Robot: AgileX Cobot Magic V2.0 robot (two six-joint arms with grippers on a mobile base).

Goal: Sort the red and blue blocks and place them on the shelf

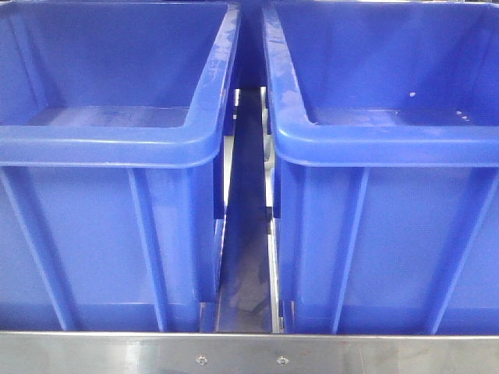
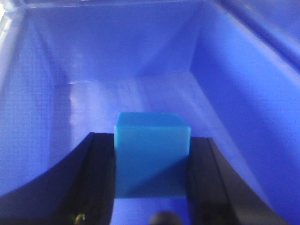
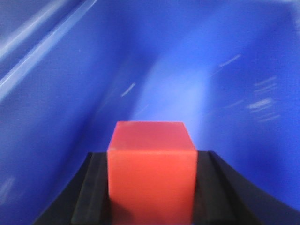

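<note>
Inside left bin, our left end effector pinches blue block above floor. Right end effector pinches red block against blurred blue wall, likely right bin. We lower both near floor before letting go, so blocks don't bounce. Bins sit on shelf.

Front view level, close on two bins behind shelf rail; wrist views inside bins
</note>
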